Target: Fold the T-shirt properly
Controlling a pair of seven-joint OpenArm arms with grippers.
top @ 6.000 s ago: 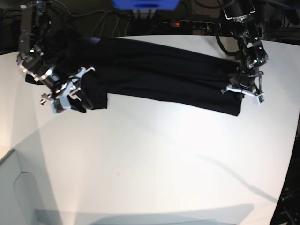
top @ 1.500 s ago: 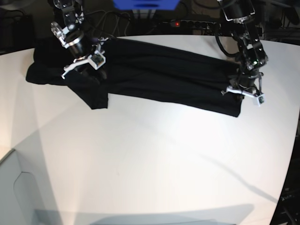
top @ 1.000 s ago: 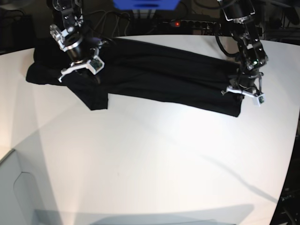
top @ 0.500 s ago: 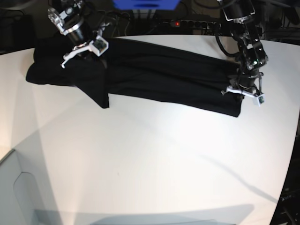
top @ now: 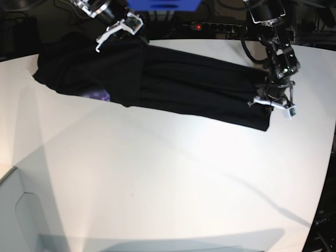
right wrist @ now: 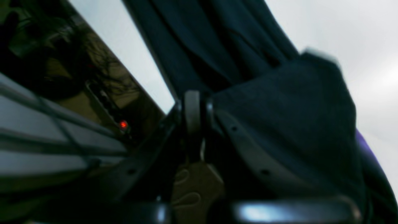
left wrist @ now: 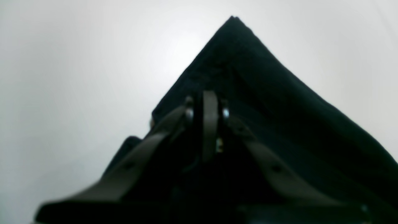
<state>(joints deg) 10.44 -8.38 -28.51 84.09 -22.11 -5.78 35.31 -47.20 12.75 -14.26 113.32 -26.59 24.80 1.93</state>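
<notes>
The black T-shirt [top: 184, 84] lies stretched across the white table, from the far left to the right side. My right gripper [top: 118, 32] is shut on a fold of the T-shirt near the table's back edge and holds it up; in the right wrist view the gripper [right wrist: 194, 105] pinches dark cloth [right wrist: 279, 118] that drapes over it. A purple patch [top: 100, 96] shows under the lifted part. My left gripper [top: 270, 105] is shut on the T-shirt's right end; the left wrist view shows it [left wrist: 210, 107] closed on the cloth, whose corner [left wrist: 233, 21] rests on the table.
A power strip with a red light [top: 197, 25] and cables lie behind the table's back edge, beside a blue object [top: 163, 4]. The white table [top: 173, 178] spreads out in front of the shirt. A grey box [top: 21, 210] sits at the lower left.
My right gripper has moved back and to the right with the cloth, pulling the left part of the shirt over and baring the purple patch. The left arm has not moved.
</notes>
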